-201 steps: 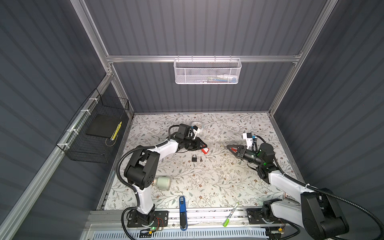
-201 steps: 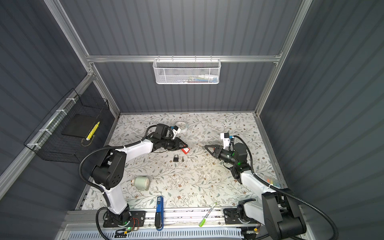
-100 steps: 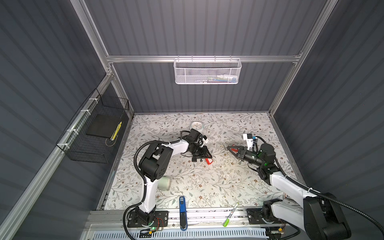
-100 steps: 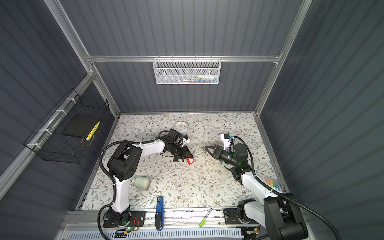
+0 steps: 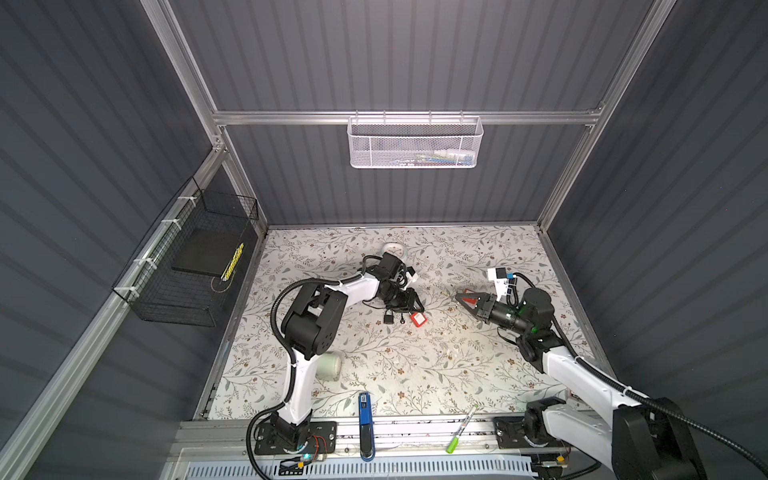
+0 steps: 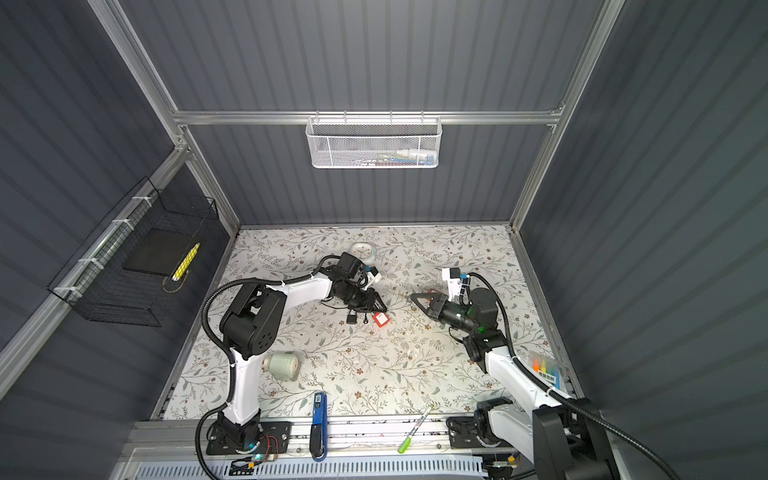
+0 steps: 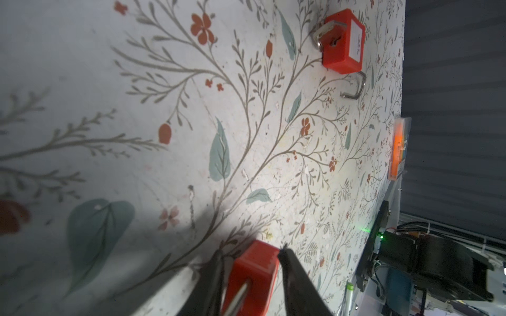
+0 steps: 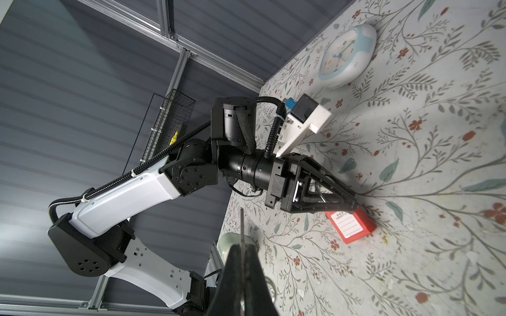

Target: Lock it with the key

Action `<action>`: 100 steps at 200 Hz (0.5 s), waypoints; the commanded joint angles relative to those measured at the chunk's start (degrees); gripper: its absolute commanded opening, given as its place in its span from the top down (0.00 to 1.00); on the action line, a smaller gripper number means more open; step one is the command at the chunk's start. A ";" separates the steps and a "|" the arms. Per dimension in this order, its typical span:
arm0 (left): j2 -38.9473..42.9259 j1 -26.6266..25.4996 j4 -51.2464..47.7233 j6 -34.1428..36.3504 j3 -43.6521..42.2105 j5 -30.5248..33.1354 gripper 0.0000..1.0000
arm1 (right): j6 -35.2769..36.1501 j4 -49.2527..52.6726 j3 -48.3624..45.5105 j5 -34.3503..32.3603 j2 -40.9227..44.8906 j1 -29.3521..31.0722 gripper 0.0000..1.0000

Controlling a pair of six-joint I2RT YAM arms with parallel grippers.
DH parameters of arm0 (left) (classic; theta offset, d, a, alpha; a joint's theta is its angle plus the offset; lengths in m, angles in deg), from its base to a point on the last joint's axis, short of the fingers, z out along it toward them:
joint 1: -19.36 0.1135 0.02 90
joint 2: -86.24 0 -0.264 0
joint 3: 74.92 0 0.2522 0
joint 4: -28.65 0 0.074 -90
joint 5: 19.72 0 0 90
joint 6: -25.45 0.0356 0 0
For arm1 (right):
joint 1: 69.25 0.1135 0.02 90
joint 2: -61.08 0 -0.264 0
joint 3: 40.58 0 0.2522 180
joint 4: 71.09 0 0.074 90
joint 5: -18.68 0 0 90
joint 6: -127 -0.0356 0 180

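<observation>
On the bench (image 5: 419, 374), near centre, the red padlock (image 8: 351, 225) lies flat with the left gripper (image 8: 351, 203) at one end. Its fingers (image 7: 293, 276) sit either side of the body; pinching or only bracketing, cannot tell. The right gripper (image 5: 459, 296) is well apart, fingers closed on the key (image 8: 242, 224), with the thin blade poking past the tips.

Likely risks: if the hold is loose, a key push would slide or spin the lock. The key could pivot in such a narrow pinch. A second red padlock (image 7: 343, 41) with an open shackle lies near the right gripper, an easy mix-up.

Look: boxy red plastic body, white label on top, steel shackle towards the left wrist. Keyhole side not visible.
</observation>
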 commanded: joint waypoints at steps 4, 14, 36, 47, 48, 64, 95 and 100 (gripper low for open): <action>-1.22 -0.04 -2.47 1.30 2.55 0.11 0.57 | 2.01 2.13 0.77 -0.12 1.48 -0.30 1.00; -1.50 -0.04 -2.50 1.21 2.84 0.52 0.56 | 2.00 2.17 0.78 -0.18 1.58 -0.26 1.00; -2.03 -0.04 -1.99 0.31 3.60 1.46 0.52 | 2.09 2.33 0.65 -0.09 1.74 -0.30 1.00; -2.42 -0.04 -1.59 -0.10 4.12 1.53 0.52 | 2.14 2.46 0.53 -0.18 1.84 -0.30 1.00; -2.45 -0.04 -1.59 -0.13 4.15 1.49 0.52 | 2.17 2.43 0.53 -0.19 1.84 -0.35 1.00; -3.34 -0.04 -1.80 -0.45 5.46 1.46 0.51 | 2.19 2.79 0.57 0.03 2.05 -0.48 1.00; -5.14 -0.04 -2.62 -0.63 7.96 1.78 0.50 | 2.20 3.82 0.01 -0.91 3.19 -0.74 1.00; -5.35 -0.04 -2.80 -0.61 8.32 1.89 0.50 | 2.20 4.02 -0.23 -1.17 3.39 -0.75 1.00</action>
